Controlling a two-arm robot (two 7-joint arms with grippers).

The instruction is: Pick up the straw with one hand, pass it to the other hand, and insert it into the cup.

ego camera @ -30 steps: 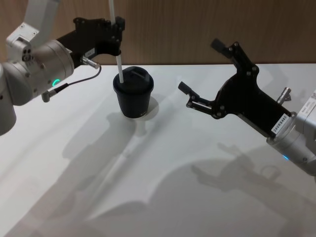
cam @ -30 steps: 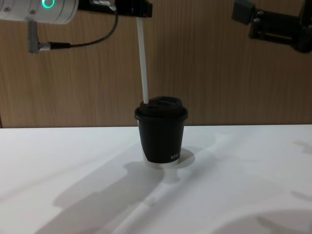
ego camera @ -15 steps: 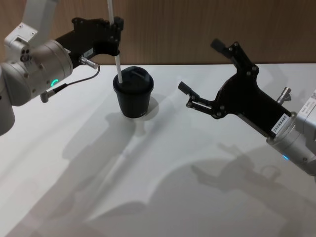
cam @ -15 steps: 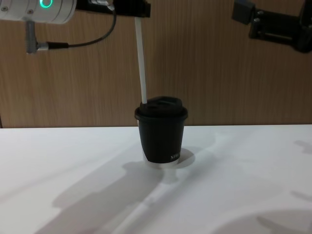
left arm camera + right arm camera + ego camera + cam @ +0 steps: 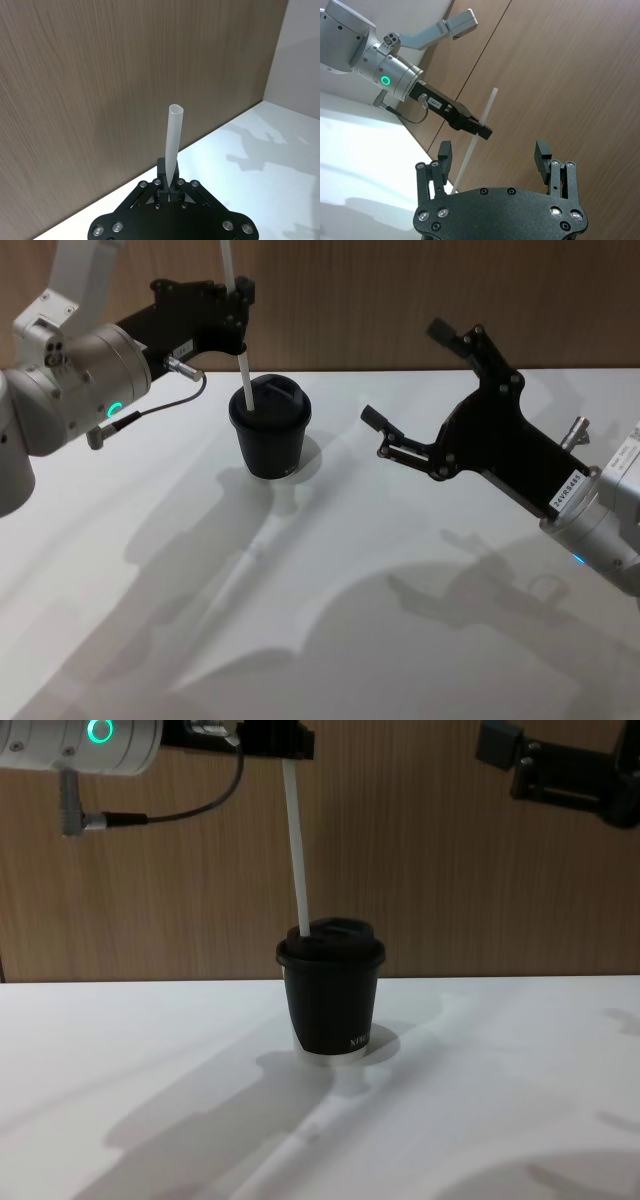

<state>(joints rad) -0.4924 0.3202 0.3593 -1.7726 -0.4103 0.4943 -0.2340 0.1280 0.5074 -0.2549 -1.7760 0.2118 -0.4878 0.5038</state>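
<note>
In the head view the cup (image 5: 270,435) stands upright on the white tabletop (image 5: 330,630) near the wooden back wall (image 5: 420,300), and the straw (image 5: 241,345) rises nearly upright from the left side of its lid, its lower end resting on or in the lid; which, I cannot tell. The left tool (image 5: 238,315), black on a silver wrist with a green ring light (image 5: 113,409) and a dark cable (image 5: 165,405), is clenched on the straw above the cup. The right tool (image 5: 410,390) hangs well to the right of the cup, its fingers spread and holding nothing. Only the arms' shadows lie on the tabletop between it and the cup. In the left wrist view the straw (image 5: 173,142) stands up from between the closed fingertips of the left tool (image 5: 170,184), with the wall behind. In the right wrist view the right tool (image 5: 495,157) shows its two fingers wide apart, and beyond them the left tool (image 5: 481,131) grips the slanting straw (image 5: 480,137). In the chest view the cup (image 5: 331,995) sits mid-tabletop with pale lettering near its base, the straw (image 5: 297,855) leaning slightly from the lid's left edge up to the left tool (image 5: 285,745); the right tool (image 5: 500,745) hangs high at the right.
</note>
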